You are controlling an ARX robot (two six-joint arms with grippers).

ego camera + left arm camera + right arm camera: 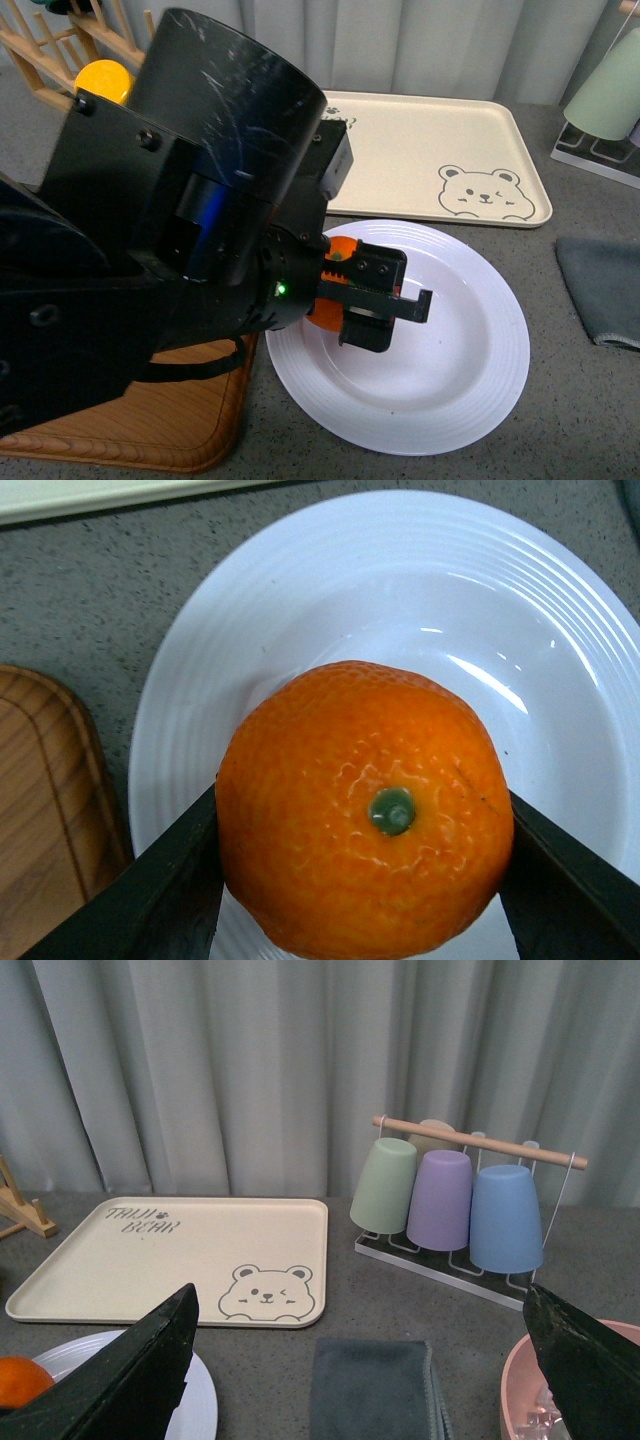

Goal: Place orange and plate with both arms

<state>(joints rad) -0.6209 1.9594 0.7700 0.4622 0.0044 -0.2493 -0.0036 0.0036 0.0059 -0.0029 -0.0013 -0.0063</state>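
The orange (365, 810), dimpled with a green stem dot, is clamped between the two black fingers of my left gripper (362, 865). It hangs over the left part of the white ridged plate (400, 590); I cannot tell whether it touches the plate. In the front view the left gripper (385, 300) and its big arm cover most of the orange (340, 250), and the plate (450, 340) lies at the table's front centre. My right gripper (360, 1360) stands open above the grey cloth, empty. Its view catches the plate (195, 1400) and orange (18, 1380) at one edge.
A beige bear-print tray (420, 150) lies behind the plate. A wooden board (170, 420) touches the plate's left side. A grey cloth (605, 285) lies to the right. A cup rack (460, 1195), a pink bowl (545, 1390) and a yellow mug (103, 80) on a wooden rack stand around.
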